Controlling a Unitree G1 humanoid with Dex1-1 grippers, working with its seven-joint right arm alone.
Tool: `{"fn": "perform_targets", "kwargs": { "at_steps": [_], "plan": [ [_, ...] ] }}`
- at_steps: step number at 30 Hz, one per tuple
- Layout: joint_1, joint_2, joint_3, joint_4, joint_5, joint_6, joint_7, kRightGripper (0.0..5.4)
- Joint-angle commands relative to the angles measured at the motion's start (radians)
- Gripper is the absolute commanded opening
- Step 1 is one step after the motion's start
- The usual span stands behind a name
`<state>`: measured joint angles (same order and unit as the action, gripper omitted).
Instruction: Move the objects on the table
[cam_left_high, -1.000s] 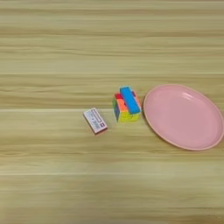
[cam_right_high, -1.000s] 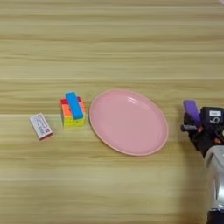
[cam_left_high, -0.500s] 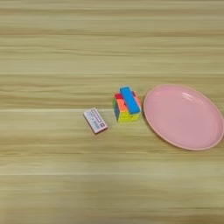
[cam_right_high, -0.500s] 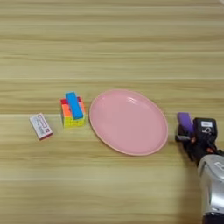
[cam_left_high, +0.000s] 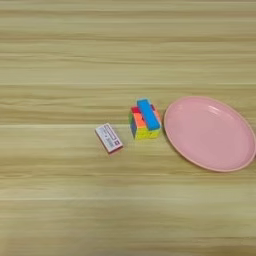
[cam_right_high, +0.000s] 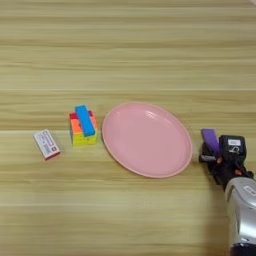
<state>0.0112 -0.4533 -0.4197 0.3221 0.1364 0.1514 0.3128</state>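
On the table (cam_left_high: 60, 55) a multicoloured cube (cam_left_high: 144, 128) stands just left of a pink plate (cam_left_high: 210, 132), and a blue bar (cam_left_high: 148, 114) lies across the cube's top. A flat white box with a red edge (cam_left_high: 108, 138) lies to the cube's left. In the right eye view my right gripper (cam_right_high: 212, 154) comes in from the bottom right on its silver forearm (cam_right_high: 242, 210). It is shut on a purple rectangular block (cam_right_high: 209, 139), which sticks out above the fingers just right of the plate's (cam_right_high: 147, 140) rim. The left eye view does not reach the gripper.
The pink plate holds nothing. Bare wood stretches across the far half of the table and along the near edge in front of the box and the cube.
My right gripper has carried the purple block a little left and nearer, closer to the plate's right rim. The cube, bar, box and plate have not moved.
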Motion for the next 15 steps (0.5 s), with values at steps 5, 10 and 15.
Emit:
{"fn": "perform_targets", "kwargs": {
  "at_steps": [5,10,15],
  "plan": [
    [-0.036,-0.043,-0.001,-0.032,-0.002,-0.023,-0.01,1.42],
    [-0.035,-0.046,-0.006,-0.033,-0.003,-0.026,-0.016,1.78],
    [-0.031,-0.043,-0.007,-0.06,0.001,-0.018,-0.02,2.38]
  ]
}}
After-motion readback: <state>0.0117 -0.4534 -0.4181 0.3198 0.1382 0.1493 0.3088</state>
